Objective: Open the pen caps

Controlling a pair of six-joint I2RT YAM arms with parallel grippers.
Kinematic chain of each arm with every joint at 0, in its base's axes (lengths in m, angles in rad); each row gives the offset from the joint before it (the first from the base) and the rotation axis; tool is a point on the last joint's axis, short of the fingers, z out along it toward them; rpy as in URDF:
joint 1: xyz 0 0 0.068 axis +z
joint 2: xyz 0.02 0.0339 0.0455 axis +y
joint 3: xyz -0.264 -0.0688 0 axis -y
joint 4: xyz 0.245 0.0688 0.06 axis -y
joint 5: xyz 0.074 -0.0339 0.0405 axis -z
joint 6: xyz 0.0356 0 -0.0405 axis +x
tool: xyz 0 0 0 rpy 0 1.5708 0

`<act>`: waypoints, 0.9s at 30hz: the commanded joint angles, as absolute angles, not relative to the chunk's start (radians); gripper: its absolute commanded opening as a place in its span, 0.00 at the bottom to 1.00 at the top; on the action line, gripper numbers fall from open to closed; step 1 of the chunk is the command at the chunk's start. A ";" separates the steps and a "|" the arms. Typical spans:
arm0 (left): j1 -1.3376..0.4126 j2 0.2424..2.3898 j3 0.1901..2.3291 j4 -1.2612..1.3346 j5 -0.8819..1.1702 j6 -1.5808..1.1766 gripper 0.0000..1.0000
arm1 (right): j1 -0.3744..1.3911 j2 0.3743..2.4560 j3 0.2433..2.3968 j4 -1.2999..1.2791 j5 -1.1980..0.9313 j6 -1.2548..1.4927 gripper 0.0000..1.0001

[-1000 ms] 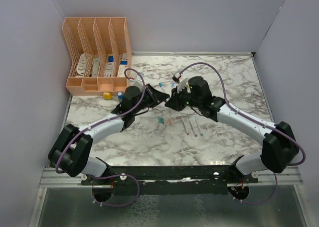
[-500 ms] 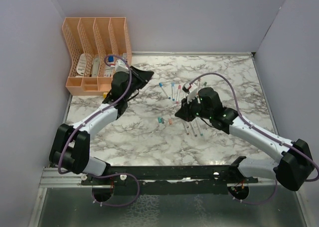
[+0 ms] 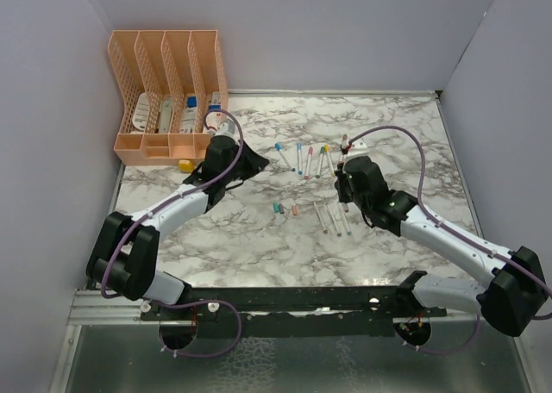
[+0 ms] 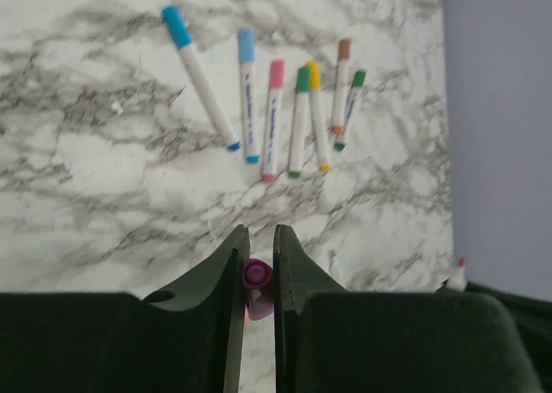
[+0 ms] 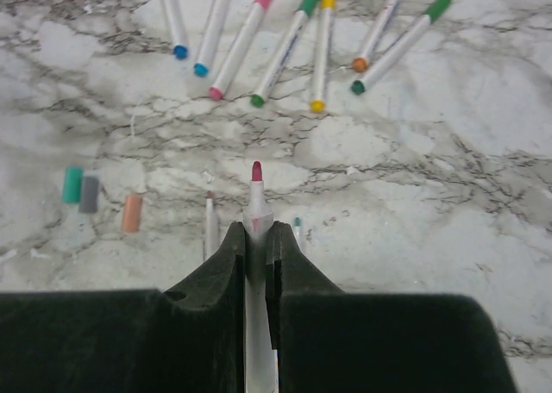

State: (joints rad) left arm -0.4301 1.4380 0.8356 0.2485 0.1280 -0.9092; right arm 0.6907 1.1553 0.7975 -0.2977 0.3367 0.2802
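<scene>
Pen cap in left gripper, pen in right gripper

No writing can be read anywhere. The pens lying on the bench carry dark print along their pale barrels, too small and blurred to make out. The packets in the orange file rack bear blue-and-white labels, equally illegible.
</scene>
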 commanded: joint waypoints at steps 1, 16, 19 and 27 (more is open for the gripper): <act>-0.474 1.399 0.791 0.069 0.092 -0.798 0.00 | 0.674 1.164 0.789 -0.260 0.525 0.296 0.01; -0.573 1.476 0.692 0.063 -0.001 -0.813 0.00 | 0.463 1.278 0.768 -0.318 0.318 0.388 0.01; -0.592 1.503 0.689 0.067 -0.010 -0.823 0.00 | 0.445 1.305 0.766 -0.332 0.297 0.393 0.01; -0.604 1.540 0.677 0.069 -0.026 -0.829 0.00 | 0.426 1.368 0.755 -0.358 0.243 0.417 0.01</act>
